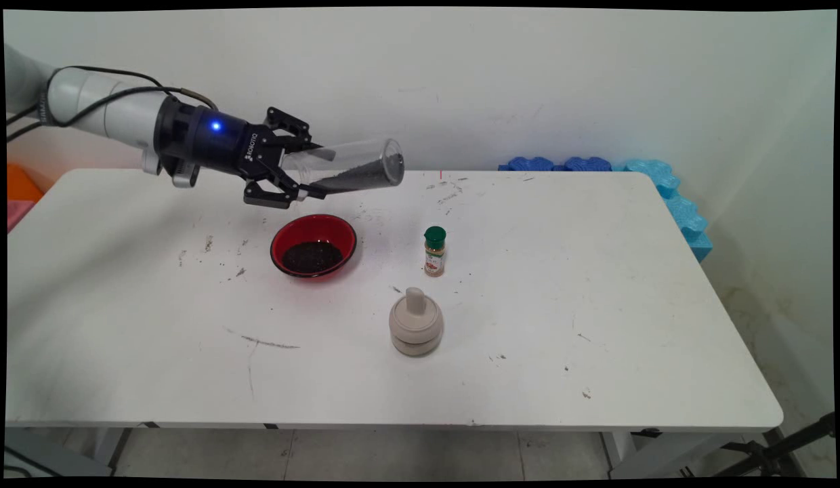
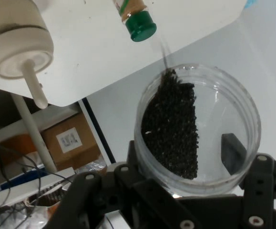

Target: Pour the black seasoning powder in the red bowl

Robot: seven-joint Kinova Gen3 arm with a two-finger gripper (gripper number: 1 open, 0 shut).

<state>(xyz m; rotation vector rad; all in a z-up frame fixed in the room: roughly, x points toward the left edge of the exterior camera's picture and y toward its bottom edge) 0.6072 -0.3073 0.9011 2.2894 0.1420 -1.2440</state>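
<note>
My gripper point(image 1: 310, 171) is shut on a clear plastic cup point(image 1: 349, 166) held nearly on its side above the table, its mouth pointing right. Dark grains lie along the cup's lower wall. In the hand view the clear cup point(image 2: 199, 129) fills the middle, the black grains point(image 2: 171, 126) banked on one side, and one fingertip point(image 2: 232, 150) shows through its wall. Just below and a little left of the cup's mouth stands a red bowl point(image 1: 313, 245) with a dark heap of the same grains in it.
A small spice jar with a green cap point(image 1: 434, 251) stands right of the bowl. A beige lidded pot with a knob point(image 1: 416, 324) sits nearer the front. Blue foam pieces point(image 1: 670, 196) line the table's far right edge. The white table point(image 1: 596, 305) bears scattered dark specks.
</note>
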